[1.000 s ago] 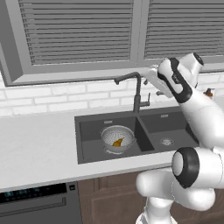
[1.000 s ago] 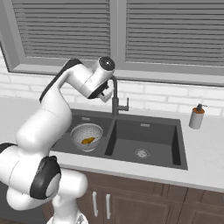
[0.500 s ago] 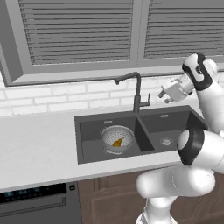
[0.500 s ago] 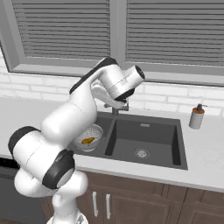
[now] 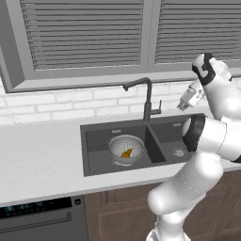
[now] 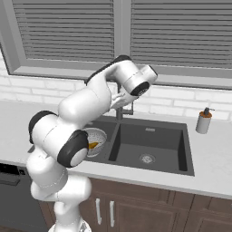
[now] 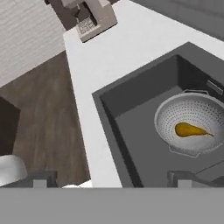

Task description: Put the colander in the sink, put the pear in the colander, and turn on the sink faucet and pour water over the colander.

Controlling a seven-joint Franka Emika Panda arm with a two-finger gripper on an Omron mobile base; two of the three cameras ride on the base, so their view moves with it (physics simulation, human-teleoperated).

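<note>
Left base view has the arm folded high, its gripper (image 5: 189,100) raised above the right basin, to the right of the sink faucet (image 5: 147,96) and apart from it; jaws spread wide, holding nothing; the colander (image 5: 126,148) sits in the left basin of the sink (image 5: 94,141) with the pear (image 5: 127,153) lying inside; in the hand view the colander (image 7: 192,129) rests near the basin's far wall, bare basin floor beside it; white counter (image 5: 37,155) runs around the sink's rim.
</note>
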